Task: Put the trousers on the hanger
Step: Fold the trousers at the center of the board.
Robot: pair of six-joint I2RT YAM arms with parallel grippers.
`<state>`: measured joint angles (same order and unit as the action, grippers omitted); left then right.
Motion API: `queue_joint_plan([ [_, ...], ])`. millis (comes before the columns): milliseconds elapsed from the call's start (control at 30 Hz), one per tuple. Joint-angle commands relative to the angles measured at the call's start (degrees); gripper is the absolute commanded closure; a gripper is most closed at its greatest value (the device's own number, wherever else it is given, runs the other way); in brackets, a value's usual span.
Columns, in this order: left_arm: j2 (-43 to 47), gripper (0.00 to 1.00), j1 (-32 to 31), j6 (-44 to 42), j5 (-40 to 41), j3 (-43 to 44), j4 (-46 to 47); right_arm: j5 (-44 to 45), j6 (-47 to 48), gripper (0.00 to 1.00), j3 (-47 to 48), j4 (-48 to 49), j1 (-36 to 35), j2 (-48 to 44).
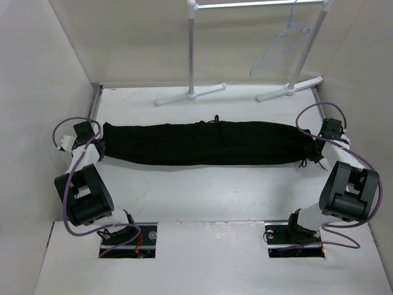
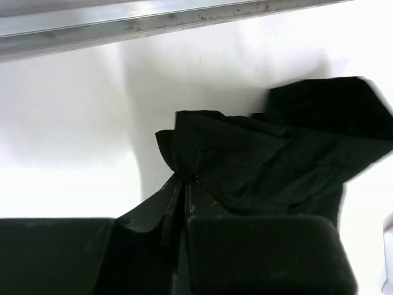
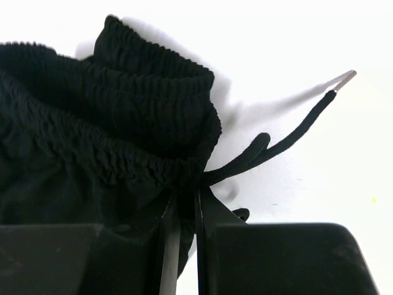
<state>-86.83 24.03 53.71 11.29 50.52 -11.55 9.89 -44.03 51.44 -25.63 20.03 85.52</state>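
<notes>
Trousers [image 1: 202,142], black and drawn out in one long band, lie across the white table [image 1: 202,196] in the overhead view. They run from the left gripper [image 1: 97,147] at one end to the right gripper [image 1: 313,150] at the other. Each gripper meets its end of the cloth down at table level. The hanger [image 1: 279,52] is well beyond the right gripper, toward the back wall. It hangs tilted up by the top rail of the white rack [image 1: 191,49], quite apart from the trousers. The rack's feet stand on the table just beyond the cloth.

From the left wrist camera, the left gripper [image 2: 181,184] has its fingers drawn narrow, with a fold of the black cloth pinched between them. The trousers [image 2: 270,153] bunch up from that pinch and spread ahead of the fingertips and off to their right. Bare table lies to the left. Far ahead of the fingers a metal strip [image 2: 153,21] crosses the top of the view.

From the right wrist camera, the right gripper [image 3: 183,196] is likewise closed to a thin gap and clamps the gathered cloth. Its hold is right where the elastic waistband [image 3: 123,104] puckers. The waistband piles up ahead of the fingers and to their left. A drawstring [image 3: 288,138] comes out at the pinch and runs ahead and to the right over the white table, ending in a pale tip. A short loop of the cord shows just right of the fingers.
</notes>
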Motion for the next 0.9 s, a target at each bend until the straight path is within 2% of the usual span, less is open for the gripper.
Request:
queue_joint_plan([
  [0,5.34,0.96,-0.25,-1.15,9.71,-2.26,-2.51,3.74,-1.84,1.0,-0.9,0.05,3.04,-3.69],
  [100,6.4,0.86,-3.41,-1.59,11.82,-4.11,-4.35,3.21,-1.76,1.0,-1.78,-0.21,2.51,-4.21],
  [167,7.46,0.74,-3.86,-1.42,12.0,-5.69,-4.97,3.21,-1.41,0.95,-3.01,0.05,2.34,-5.35],
  [233,9.56,0.58,-3.77,-1.33,12.53,-6.57,-5.32,3.47,-0.62,0.81,-4.15,0.66,2.25,-6.5],
  [267,10.88,0.52,-3.86,-1.33,12.7,-6.58,-5.5,3.56,-0.36,0.7,-4.59,1.1,2.25,-7.28],
  [300,11.93,0.49,-3.86,-1.33,12.88,-5.97,-5.85,3.21,-0.27,0.54,-4.86,1.54,2.25,-8.25],
  [367,13.43,0.46,-4.99,-0.98,12.44,-3.95,-7.6,2.42,-0.09,0.4,-4.51,1.37,2.25,-9.05],
  [433,15.27,0.45,-7.71,-0.8,12.27,-1.32,-9.27,1.54,0.26,0.31,-4.07,0.85,2.86,-10.1],
  [600,19.93,0.45,-17.9,-1.24,10.6,0.11,-9.55,0.31,0.7,0.22,-5.03,0.66,3.74,-11.51],
  [733,21.43,0.45,-27.39,-0.72,8.06,-3.49,-7.0,-5.74,-1.22,0.22,-5.47,1.54,6.46,-7.57],
  [867,23.8,0.46,-32.68,-0.63,6.03,-6.92,-4.71,-10.85,-4.57,0.23,-5.13,5.32,8.58,-4.14],
])
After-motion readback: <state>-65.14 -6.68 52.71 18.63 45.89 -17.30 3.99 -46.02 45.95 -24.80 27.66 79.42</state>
